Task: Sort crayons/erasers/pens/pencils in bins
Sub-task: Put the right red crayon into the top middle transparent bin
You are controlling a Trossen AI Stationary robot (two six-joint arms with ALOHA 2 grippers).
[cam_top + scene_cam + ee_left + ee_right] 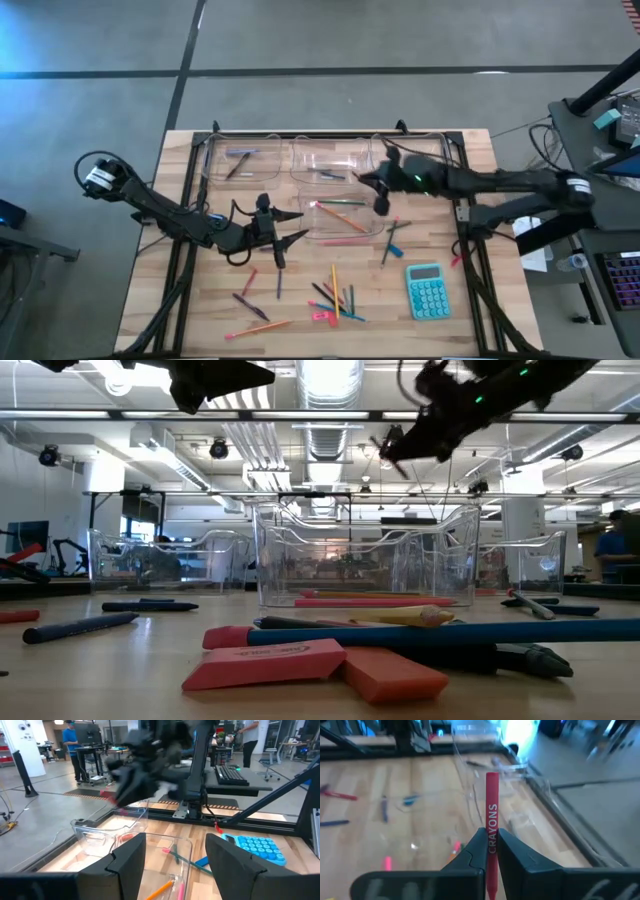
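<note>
My right gripper (378, 196) (420, 430) is shut on a red crayon (491, 805) marked CRAYONS, above the far right corner of the front clear bin (345, 218). In the low view it hangs high over the bins. My left gripper (287, 238) is open and empty, just left of the front bin; its fingers (127, 857) frame that bin, which holds pencils (340, 212). Three more clear bins (240, 160) (330, 165) (415, 155) stand along the far edge. Loose pencils, pens and crayons (330, 295) lie near the table's front. Pink erasers (265, 663) lie close to the low camera. My right gripper pinches the red crayon between its two fingers (479, 851), on its lettered middle (492, 837). The crayon lies along the fingers; its long end sticks out past their tips and its other end reaches back between them. It is lifted clear of the table and the bins.
A teal calculator (428, 290) lies at the front right. A blue pen and a dark pen (392, 238) lie right of the front bin. Several pens (250, 300) lie at the front left. Black frame rails (465, 215) border the table's sides.
</note>
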